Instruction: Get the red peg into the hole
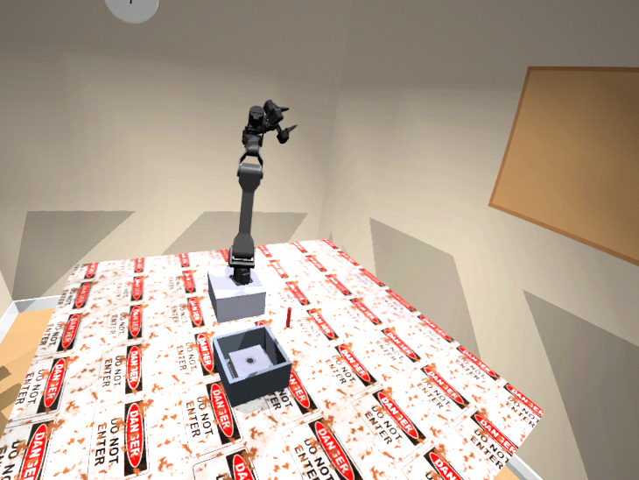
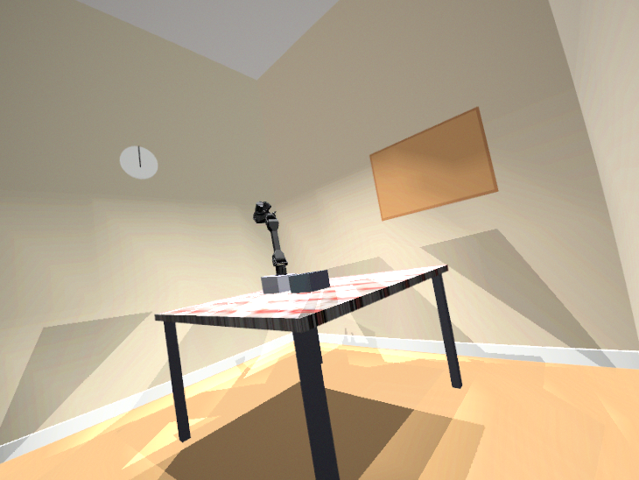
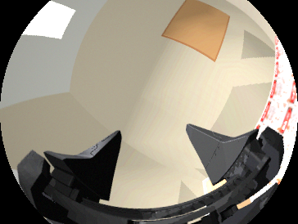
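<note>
On the white, rust-flecked surface (image 1: 170, 434) (image 2: 248, 309), far below the claw (image 1: 292, 117) (image 2: 271, 208) (image 3: 154, 128), we read "DANGER" in white letters on red ovals set in black, with "DO NOT ENTER" in black type beneath, repeated in rows. We can make out no brand name on the black jointed arm (image 1: 246, 211) (image 2: 276, 242). The claw stands wide, its two dark, pointed fingers well apart. From the wrist we see nothing between them, only wall beyond, and they touch nothing that we can see.

Well below the claw, we find the slim red cylindrical peg (image 1: 288, 317) on the surface, outside the box and near the pale lavender block (image 1: 240, 306) (image 2: 270, 285) that carries the arm. It stands upright. Also well below the claw sits the open blue-grey square box (image 1: 257, 384) (image 2: 309, 282), near the peg and apart from it. Inside, at the bottom, we see a pale square plate (image 1: 238, 363) with a small dark round hole (image 1: 249, 360) in its middle; the peg is not in it.
</note>
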### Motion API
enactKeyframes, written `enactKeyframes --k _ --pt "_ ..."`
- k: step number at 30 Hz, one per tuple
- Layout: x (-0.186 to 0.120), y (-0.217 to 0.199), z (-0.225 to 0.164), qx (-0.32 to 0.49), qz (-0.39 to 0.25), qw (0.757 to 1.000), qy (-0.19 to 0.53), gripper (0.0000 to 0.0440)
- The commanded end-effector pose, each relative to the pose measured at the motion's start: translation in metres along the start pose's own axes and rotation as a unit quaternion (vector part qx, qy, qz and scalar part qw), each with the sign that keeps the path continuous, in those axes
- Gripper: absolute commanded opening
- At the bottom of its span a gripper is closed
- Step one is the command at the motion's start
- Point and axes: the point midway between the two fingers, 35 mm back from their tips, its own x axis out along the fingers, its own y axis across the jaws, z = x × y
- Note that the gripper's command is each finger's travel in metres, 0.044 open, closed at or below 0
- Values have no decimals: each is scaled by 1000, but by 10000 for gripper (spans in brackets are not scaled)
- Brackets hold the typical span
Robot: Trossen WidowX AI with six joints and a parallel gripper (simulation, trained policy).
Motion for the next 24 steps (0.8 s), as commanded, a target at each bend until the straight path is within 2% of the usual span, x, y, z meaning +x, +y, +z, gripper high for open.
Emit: enactKeyframes --k 1,3,12,19,24 --pt "4 -5 0 -13 -4 1000 -2 419" --pt "15 -19 -2 -45 -12 999 -5 440" --pt "73 -105 -2 -193 -49 980 9 440" --pt "109 -196 18 -290 -103 950 44 440" --pt "122 -269 46 -335 -157 926 78 440"
